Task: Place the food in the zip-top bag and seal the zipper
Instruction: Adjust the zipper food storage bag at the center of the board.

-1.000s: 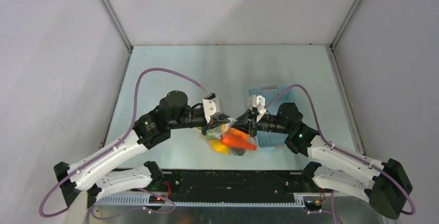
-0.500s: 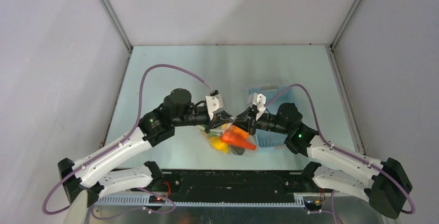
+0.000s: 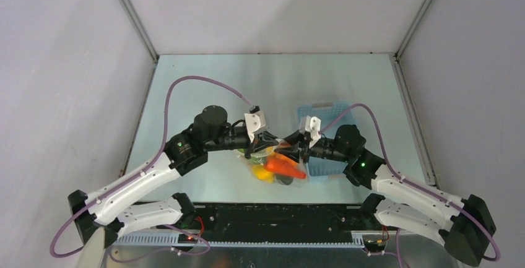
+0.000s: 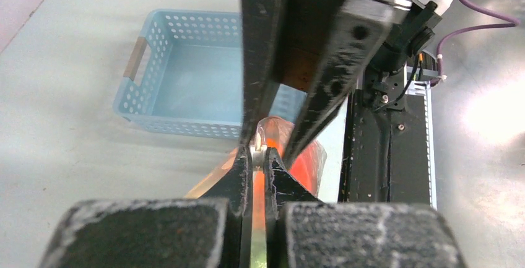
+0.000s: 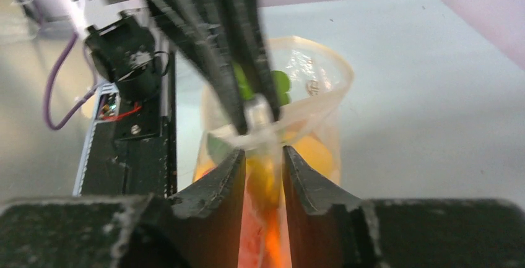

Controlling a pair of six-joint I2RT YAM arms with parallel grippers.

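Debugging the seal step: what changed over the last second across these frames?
The right gripper opened its jaws, apparently releasing the top edge of the zip-top bag, and the right arm drew back slightly to the right. The left gripper edged a little toward the far side and stays pinched on the bag's edge. The food in the bag and the blue basket stayed put.

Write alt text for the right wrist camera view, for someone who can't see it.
The right gripper has its fingers slightly apart, with the top edge of the clear zip-top bag between them. The bag holds orange, yellow and green food. Reaching in from above, the left gripper pinches the white zipper at that same edge.
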